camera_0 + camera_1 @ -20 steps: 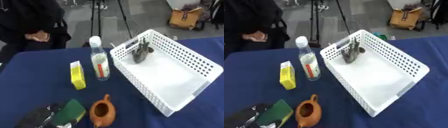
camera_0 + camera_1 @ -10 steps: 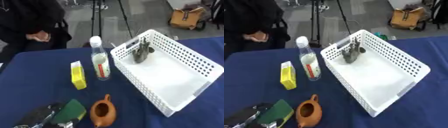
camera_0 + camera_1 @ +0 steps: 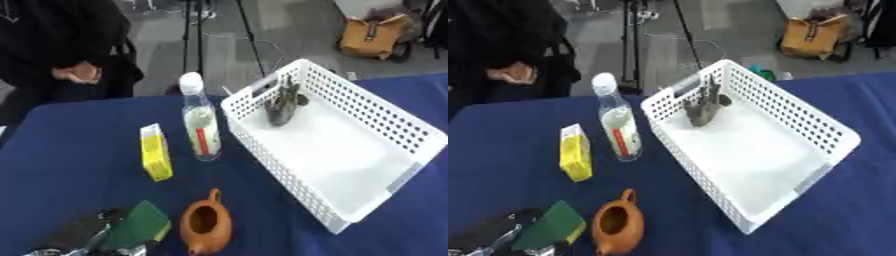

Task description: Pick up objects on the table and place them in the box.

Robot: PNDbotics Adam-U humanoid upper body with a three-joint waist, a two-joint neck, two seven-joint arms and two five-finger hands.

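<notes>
Left hand (image 3: 74, 237) is the only robot part in view: low at about 7 o'clock, right at the bottom edge. It's black with silver bits, and cut off by the picture's edge, so no wrist or forearm shows. It's touching a green block (image 3: 138, 226), which sits against its 3 o'clock side and partly over it. Too blurred to tell whether the fingers are curled round the block or straight, so the grip is unclear. In the right eye view the same hand sits in the bottom-left corner, again partly out of shot. Right hand and arm: nothing visible in either view.
</notes>
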